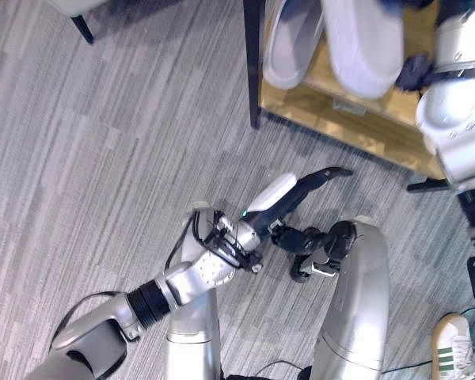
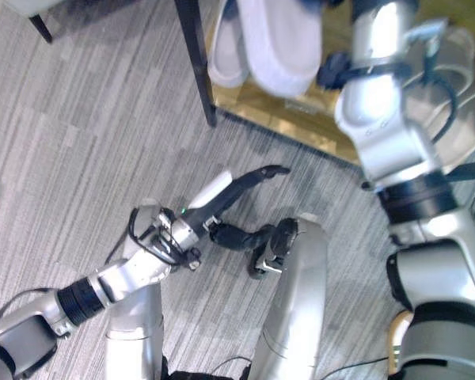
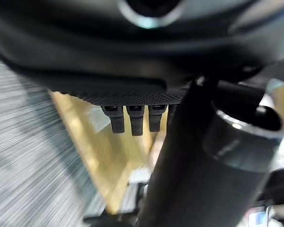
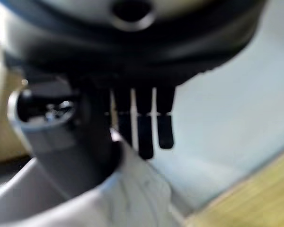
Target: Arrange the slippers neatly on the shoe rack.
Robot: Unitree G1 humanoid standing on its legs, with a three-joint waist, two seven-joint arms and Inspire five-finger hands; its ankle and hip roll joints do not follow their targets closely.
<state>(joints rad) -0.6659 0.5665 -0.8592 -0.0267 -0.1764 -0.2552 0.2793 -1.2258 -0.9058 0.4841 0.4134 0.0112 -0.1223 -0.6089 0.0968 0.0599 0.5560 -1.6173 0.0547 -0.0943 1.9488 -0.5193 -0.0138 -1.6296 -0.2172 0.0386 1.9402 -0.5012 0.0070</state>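
Two pale grey slippers show at the wooden shoe rack (image 1: pixel 344 119). One slipper (image 1: pixel 289 47) lies on the shelf beside the rack's black leg (image 1: pixel 253 63). The other slipper (image 1: pixel 364 47) looks bigger and nearer, held up over the shelf. My right arm reaches up to it, and in the right wrist view my right hand (image 4: pixel 144 130) has the thumb on one side of the slipper's pale edge (image 4: pixel 132 194) and the fingers on the other. My left hand (image 1: pixel 301 188) hovers low over the carpet in front of the rack, fingers straight, holding nothing.
Grey striped carpet covers the floor on the left. A dark furniture leg (image 1: pixel 83 28) stands at the far upper left. A white sneaker with green stripes (image 1: pixel 455 348) is at the lower right corner.
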